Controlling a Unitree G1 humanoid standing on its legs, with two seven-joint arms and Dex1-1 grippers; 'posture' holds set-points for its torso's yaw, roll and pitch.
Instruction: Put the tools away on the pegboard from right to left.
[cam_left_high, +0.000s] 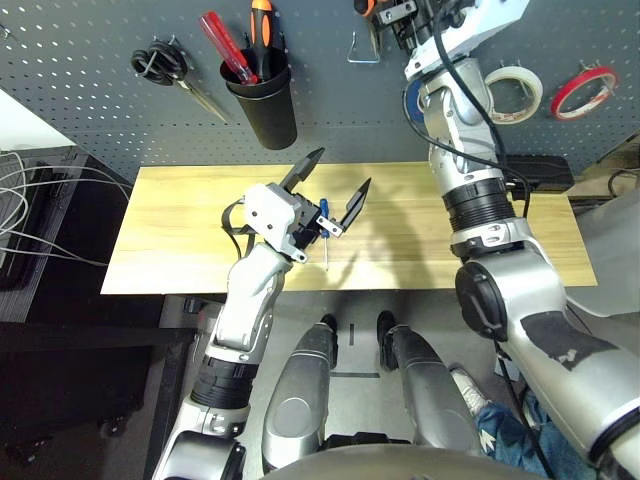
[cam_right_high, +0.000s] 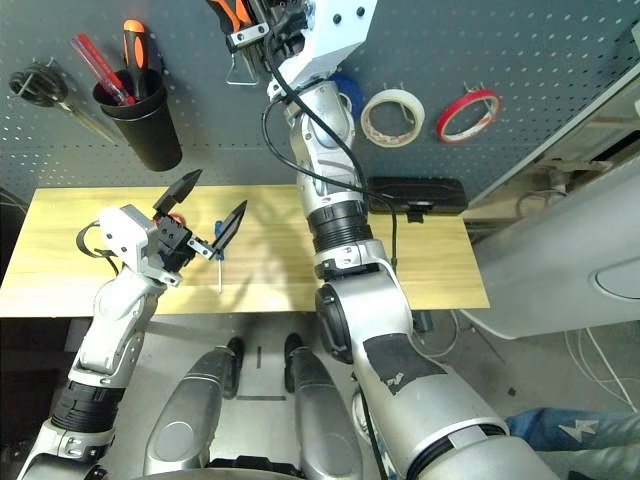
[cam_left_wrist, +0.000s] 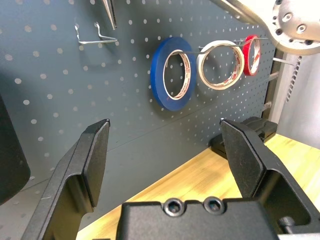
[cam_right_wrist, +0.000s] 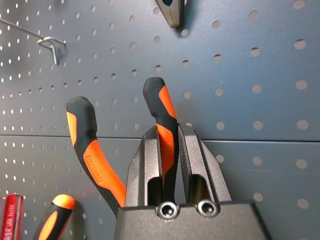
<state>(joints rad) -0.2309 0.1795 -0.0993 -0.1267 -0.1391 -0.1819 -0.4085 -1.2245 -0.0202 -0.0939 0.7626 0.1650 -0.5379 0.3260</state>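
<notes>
The orange-and-black pliers (cam_right_wrist: 92, 155) are held up against the dark grey pegboard (cam_left_high: 90, 100), with my right gripper (cam_right_wrist: 169, 135) shut on one handle. A bare metal hook (cam_left_high: 362, 50) sits just beside them. The blue tape roll (cam_left_wrist: 172, 74) hangs on a peg of the pegboard. On the wooden table (cam_left_high: 200, 230) lies the slim blue-handled screwdriver (cam_left_high: 323, 225). My left gripper (cam_left_high: 340, 172) hovers open high above the table, fingers tilted up toward the pegboard, holding nothing.
A black cup (cam_left_high: 262, 100) with red- and orange-handled tools hangs on the board. Black-handled scissors (cam_left_high: 160, 65) hang left of it. White tape (cam_left_high: 515, 93) and red tape (cam_left_high: 583, 92) hang at the right. A black box (cam_right_high: 415, 195) sits at the table's back right.
</notes>
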